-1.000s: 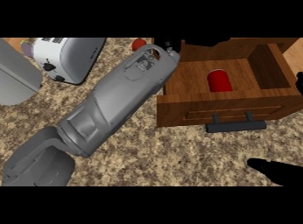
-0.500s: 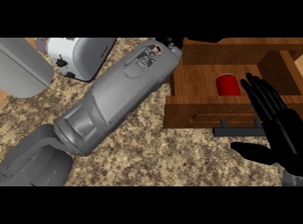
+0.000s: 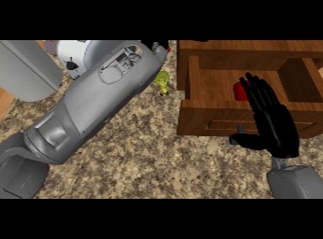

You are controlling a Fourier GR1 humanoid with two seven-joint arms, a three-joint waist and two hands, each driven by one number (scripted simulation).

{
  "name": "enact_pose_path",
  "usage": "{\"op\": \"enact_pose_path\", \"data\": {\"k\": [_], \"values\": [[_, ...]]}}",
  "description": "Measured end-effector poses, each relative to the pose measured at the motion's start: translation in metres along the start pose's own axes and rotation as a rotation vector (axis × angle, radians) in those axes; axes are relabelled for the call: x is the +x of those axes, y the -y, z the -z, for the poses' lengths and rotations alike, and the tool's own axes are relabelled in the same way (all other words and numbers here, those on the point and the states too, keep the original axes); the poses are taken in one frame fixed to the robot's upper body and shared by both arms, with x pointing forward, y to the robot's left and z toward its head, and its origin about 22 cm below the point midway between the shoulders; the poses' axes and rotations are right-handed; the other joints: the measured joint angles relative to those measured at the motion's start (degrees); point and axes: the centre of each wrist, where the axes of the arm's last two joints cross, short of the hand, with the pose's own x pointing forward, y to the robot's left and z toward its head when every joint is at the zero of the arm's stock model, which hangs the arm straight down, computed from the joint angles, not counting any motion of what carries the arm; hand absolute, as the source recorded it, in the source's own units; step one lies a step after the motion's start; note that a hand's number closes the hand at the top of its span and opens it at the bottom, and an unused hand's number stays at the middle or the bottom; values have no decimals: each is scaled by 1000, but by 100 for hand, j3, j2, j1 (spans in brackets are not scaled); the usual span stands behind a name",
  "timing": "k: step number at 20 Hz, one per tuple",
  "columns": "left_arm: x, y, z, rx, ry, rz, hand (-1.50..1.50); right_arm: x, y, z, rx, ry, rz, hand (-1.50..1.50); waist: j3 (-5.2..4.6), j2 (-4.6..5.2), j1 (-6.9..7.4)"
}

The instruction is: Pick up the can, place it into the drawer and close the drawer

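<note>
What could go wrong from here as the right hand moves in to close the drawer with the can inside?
The right hand, open with straight fingers, covers the drawer's front and reaches over the open drawer; it could get caught as the drawer slides in.

The red can lies right beside those fingers and is partly hidden, so a push might knock it.

The left forearm crosses the counter beside the drawer's left wall and may snag on it.
</note>
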Motion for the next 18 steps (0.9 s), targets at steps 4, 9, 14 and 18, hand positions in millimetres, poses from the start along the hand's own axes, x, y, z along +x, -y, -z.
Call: {"op": "enact_pose_path", "data": {"k": [4,9,14,18], "values": [[7,-20,1,1,-6,-5,-150,-12,-10,18,-20,-12,-26,-150,-42,-44,85],[10,-40,-2,2,-8,5,-150,-24,-25,35,-54,-11,-95,-150,-83,-72,130],[10,-60,-3,2,-22,8,-150,-31,-36,54,-91,-14,-163,-150,-103,-68,160],[9,-74,-6,-1,-31,5,-150,-37,-42,73,-134,-38,-195,-150,-89,-36,210]]}}
